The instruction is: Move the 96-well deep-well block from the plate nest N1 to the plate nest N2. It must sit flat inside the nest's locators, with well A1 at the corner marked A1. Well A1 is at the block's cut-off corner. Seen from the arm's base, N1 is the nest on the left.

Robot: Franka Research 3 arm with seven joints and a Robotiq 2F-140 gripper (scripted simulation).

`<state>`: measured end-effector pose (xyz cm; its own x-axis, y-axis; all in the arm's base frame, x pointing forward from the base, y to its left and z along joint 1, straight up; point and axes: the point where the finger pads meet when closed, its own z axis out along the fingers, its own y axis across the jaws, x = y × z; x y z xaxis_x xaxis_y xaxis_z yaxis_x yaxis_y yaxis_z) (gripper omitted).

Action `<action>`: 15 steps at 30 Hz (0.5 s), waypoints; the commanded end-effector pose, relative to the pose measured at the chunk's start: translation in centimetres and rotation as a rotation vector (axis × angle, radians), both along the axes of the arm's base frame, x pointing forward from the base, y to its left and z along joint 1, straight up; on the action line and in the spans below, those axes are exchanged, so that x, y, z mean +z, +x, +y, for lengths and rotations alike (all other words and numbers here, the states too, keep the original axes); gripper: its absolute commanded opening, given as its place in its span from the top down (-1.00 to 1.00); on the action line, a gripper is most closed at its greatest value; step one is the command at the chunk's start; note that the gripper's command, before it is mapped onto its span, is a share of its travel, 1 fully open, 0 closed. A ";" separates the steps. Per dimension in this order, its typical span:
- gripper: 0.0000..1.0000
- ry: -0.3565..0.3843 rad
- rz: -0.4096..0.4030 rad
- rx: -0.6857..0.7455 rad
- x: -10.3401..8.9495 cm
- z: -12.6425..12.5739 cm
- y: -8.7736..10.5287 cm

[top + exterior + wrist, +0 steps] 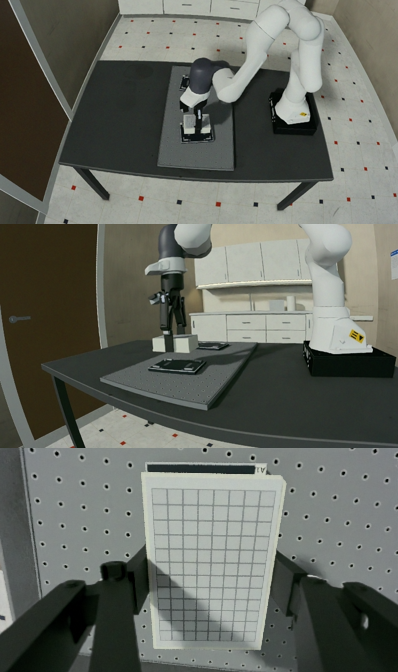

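Deep-well block (178,343) clamped between tool (172,330) fingers (above nest N1 (178,366))

Deep-well block (212,560): matt off-white plastic by the look, smooth walls, top face ruled into a fine grey grid of square wells.

Gripper (212,593): matt black, hard-looking finger links and pads, a faint sheen noted along the edges.

Breadboard (178,388): dull grey metal look, flat, peppered with regular small holes.

Nearer plate nest (178,366): black, slightly satin, with pale locator marks at the corners.

Table top (117,117): dark charcoal, matt, smooth.

Arm (259,39): smooth white shell, soft gloss; wrist section dark grey, matt.

Arm pedestal (384,368): black, matt.

Floor (194,36): pale tiles, faintly mottled.

Door (49,293): dark brown, wood-like.
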<state>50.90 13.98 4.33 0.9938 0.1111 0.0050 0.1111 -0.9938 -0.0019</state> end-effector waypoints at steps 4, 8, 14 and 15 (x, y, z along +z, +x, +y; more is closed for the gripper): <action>-0.21 0.001 0.004 0.007 1.3 0.0 -0.1; -0.21 0.001 0.004 0.007 1.7 0.0 -0.1; -0.21 0.001 0.004 0.007 1.7 0.0 -0.1; -0.21 0.001 0.004 0.007 1.7 0.0 -0.1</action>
<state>50.84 13.95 5.85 0.9937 0.1121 0.0024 0.1121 -0.9937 -0.0015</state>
